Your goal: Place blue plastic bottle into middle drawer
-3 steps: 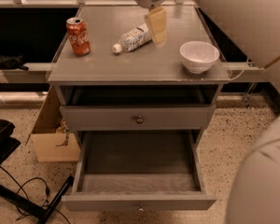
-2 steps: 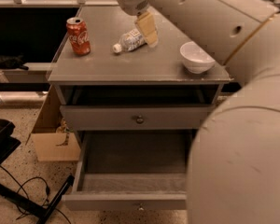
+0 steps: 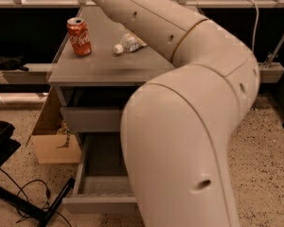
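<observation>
Gripper: hidden behind the arm, so I can't tell whether it's spread or closed.

Arm: big cream links fill the centre and right of the view. The upper link crosses diagonally over the back right of the cabinet top (image 3: 99, 65). The fat lower link hangs in front of the cabinet and blocks the right half of both drawer fronts.

Blue plastic bottle (image 3: 129, 43): lying on its side on the cabinet top, toward the back, white cap pointing left-front. Its right end goes under the arm's edge; can't tell if they touch. It is not in the drawer.

Red can (image 3: 79, 36): upright on the same top, left of the bottle, near it but apart.

Cabinet: grey, flat matte top. The upper drawer (image 3: 90, 119) is shut, with only its left part visible. The middle drawer (image 3: 102, 186) below it is pulled well out; its left wall, front lip and part of the floor show, and the rest is behind the arm. No knob is visible on either; the arm covers that area.

Room: pale speckled floor (image 3: 265, 164). A grey ledge (image 3: 19, 74) runs along the back at about cabinet-top height, with dark space above and below it. A pale cable (image 3: 254, 13) drops down at upper right.

Around: an open cardboard box (image 3: 54, 143) on the floor, hard against the cabinet's left side. A black object (image 3: 0, 141) at the left edge, with black cables (image 3: 23, 197) trailing on the floor toward the drawer's front left corner.
</observation>
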Controlling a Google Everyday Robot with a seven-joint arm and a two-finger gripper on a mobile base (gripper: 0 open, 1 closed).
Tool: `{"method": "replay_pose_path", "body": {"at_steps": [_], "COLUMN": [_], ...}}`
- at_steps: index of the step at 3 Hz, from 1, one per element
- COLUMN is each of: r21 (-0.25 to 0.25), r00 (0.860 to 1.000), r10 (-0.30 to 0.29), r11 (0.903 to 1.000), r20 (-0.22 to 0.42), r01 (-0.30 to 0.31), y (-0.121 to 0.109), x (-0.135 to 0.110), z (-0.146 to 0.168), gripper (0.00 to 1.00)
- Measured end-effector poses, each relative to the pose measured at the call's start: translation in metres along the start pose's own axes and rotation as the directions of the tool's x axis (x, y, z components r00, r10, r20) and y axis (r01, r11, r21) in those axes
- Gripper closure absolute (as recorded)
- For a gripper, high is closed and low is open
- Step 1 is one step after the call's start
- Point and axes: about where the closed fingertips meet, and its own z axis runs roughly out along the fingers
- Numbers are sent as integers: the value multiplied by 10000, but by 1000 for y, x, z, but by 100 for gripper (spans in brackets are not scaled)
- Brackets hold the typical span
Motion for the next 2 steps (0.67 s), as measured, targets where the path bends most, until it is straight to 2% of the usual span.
{"method": "replay_pose_path", "body": {"at_steps": [2], "r21": [-856], "r00": [9956], "r10": [-839], "r11": [9925], "r20": [406], "r01": [871], "y": [-25], "x": [-12], "z": [61], "gripper": [0]}}
